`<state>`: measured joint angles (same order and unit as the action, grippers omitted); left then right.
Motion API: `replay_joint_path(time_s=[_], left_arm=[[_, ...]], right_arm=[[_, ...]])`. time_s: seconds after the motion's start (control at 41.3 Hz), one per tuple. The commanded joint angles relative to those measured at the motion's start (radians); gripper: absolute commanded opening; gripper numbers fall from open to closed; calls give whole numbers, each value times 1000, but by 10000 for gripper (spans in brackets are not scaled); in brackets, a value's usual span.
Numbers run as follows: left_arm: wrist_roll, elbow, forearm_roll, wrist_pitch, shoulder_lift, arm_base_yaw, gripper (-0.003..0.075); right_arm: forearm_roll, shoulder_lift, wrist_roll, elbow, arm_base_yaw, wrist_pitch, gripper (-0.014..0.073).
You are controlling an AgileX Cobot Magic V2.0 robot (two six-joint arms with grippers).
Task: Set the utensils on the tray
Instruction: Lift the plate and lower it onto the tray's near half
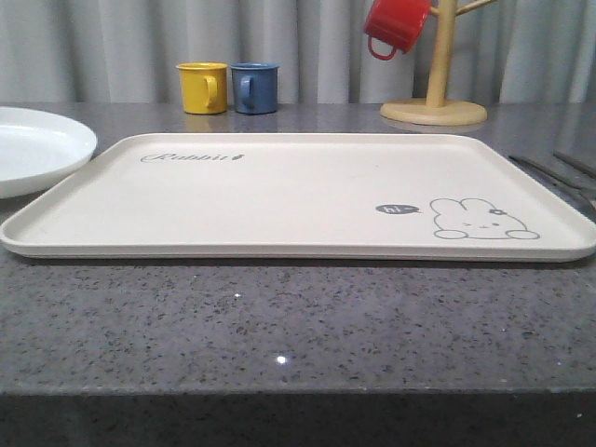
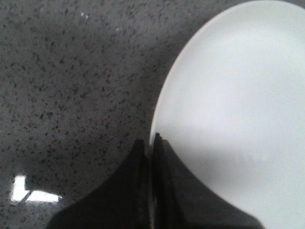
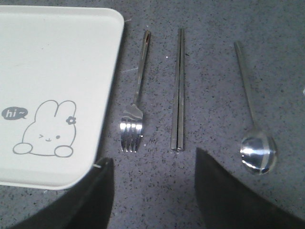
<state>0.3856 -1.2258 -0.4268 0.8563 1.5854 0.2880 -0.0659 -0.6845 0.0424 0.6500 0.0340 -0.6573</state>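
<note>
Cream melamine-looking tray [image 1: 279, 200] is our landmark, sitting flat on the speckled grey countertop [image 1: 279, 326] with nothing on it yet. We can see its "Rabbit" script at the far left corner and the grey rabbit drawing [image 1: 480, 220] with the "hi" bubble near the right edge.

All the utensils lie on the counter just off the tray's right edge, side by side and not touching each other. Closest to the tray is the fork [image 3: 135, 102], then the pair of chopsticks [image 3: 178, 90] pressed together, and the spoon [image 3: 252, 119] is farthest out (bowl facing up, shiny).

Our right gripper [image 3: 152, 191] hangs over the counter beside the tray's corner, fingers spread wide, with the fork tines and chopstick ends roughly between them in the wrist view. It's holding nothing.

Our left gripper [image 2: 150, 152] is on the opposite side of the tray, fingers closed on the rim of the round white plate [image 2: 238, 109].

Behind the tray: a yellow mug [image 1: 203, 88], a blue mug [image 1: 254, 88], and a red mug [image 1: 396, 25] hanging on a wooden mug tree [image 1: 436, 84].
</note>
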Motion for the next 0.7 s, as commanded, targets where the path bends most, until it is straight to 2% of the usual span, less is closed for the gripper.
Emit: replay_joint_path(time_s=[0.0, 0.193, 0.46, 0.677], left_arm=[[9, -67, -78, 26, -70, -4, -18], [97, -126, -164, 135, -79, -85, -18], [134, -125, -186, 109, -50, -308, -18], [134, -125, -178, 51, 11, -433, -18]], right_arm=[[7, -5, -2, 25, -7, 63, 417], [7, -5, -2, 25, -7, 63, 417], [7, -5, -2, 25, -7, 63, 417], [7, -5, -2, 25, -7, 63, 417]])
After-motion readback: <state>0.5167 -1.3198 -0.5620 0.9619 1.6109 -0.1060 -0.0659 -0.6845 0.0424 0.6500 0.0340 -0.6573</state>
